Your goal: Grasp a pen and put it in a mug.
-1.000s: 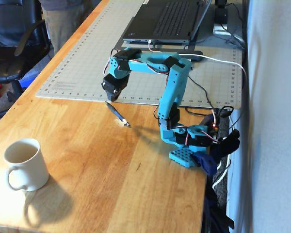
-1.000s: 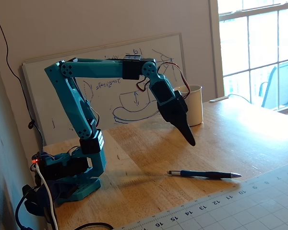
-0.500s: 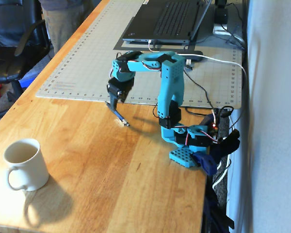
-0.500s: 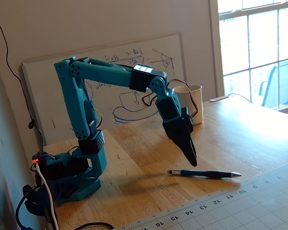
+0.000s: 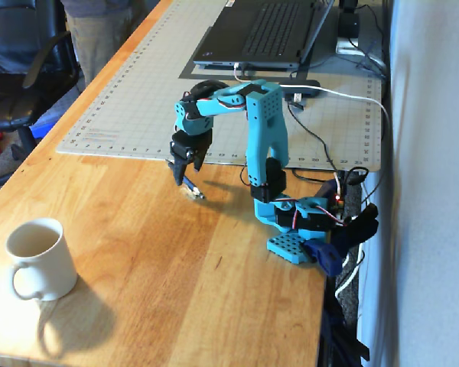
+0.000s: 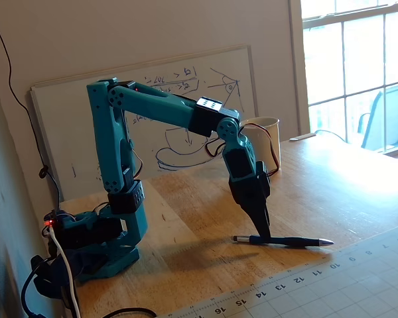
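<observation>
The dark pen lies flat on the wooden table close to the cutting mat's edge, its pale tip pointing right in this fixed view. My gripper points straight down with its fingertips at the pen's left part. In the other fixed view the gripper covers most of the pen, and the jaws appear a little apart, straddling it. The cream mug stands upright near the table's front left corner, far from the gripper. It also shows behind the arm as the mug.
A large gridded cutting mat covers the far half of the table, with a laptop on it. Cables run beside the arm's base. A whiteboard leans against the wall.
The arm has folded in and lowered the gripper from above the table down onto the pen. The jaws seem to have parted slightly. Pen and mug have not moved.
</observation>
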`<state>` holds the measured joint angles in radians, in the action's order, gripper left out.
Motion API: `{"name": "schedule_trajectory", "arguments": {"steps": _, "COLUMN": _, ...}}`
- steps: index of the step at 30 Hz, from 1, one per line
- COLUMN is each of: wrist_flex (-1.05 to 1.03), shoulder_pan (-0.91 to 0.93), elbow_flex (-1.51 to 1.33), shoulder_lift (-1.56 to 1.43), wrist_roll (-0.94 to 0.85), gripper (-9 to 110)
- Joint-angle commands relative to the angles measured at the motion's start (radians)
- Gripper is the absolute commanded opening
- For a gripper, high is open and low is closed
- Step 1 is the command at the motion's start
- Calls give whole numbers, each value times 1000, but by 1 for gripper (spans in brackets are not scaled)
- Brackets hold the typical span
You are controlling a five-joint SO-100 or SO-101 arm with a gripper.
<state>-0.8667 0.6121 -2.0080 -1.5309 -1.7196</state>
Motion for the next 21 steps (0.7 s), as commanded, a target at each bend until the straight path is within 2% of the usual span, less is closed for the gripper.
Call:
{"name": "schedule_trajectory", "arguments": {"steps": 1, "wrist_flex": 15, "shoulder_pan": 5, "elbow_flex": 81, "shoulder_lift": 9, "wrist_roll": 3, "gripper": 23}}
{"name": "schedule_trajectory", "arguments": {"steps": 15, "wrist_flex": 15, "shoulder_pan": 11, "elbow_flex": 72, "shoulder_lift": 37, "wrist_roll": 6, "gripper": 22}}
{"name": "schedule_trajectory", "arguments": {"steps": 21, "wrist_flex": 15, "shoulder_pan": 11, "elbow_flex": 66, "shoulder_lift": 37, "wrist_roll": 3, "gripper": 12}}
